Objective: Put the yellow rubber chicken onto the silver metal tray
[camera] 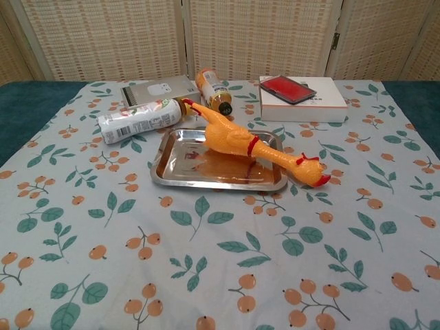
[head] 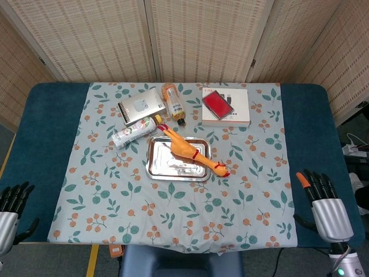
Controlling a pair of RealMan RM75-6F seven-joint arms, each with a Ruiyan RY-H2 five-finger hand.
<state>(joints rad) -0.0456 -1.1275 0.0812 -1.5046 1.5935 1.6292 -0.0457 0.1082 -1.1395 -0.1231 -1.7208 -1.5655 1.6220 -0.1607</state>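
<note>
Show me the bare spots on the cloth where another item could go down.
Free: the near stretch of cloth in front of the tray, and the strip right of the chicken, below the white box. Crowded: the far side, where the notebook, two lying bottles and the box sit close together.

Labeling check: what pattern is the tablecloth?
Tablecloth: pale grey-blue, green leaves and orange berries; clearest in chest view.

The yellow rubber chicken (head: 189,152) lay diagonally just above the middle of the frame, its body resting in the silver metal tray (head: 161,167). Its red feet overhung the tray's upper rim, while its long neck and red-beaked head stuck out past the lower right corner onto the cloth. The tray was rectangular, shiny and shallow.
</note>
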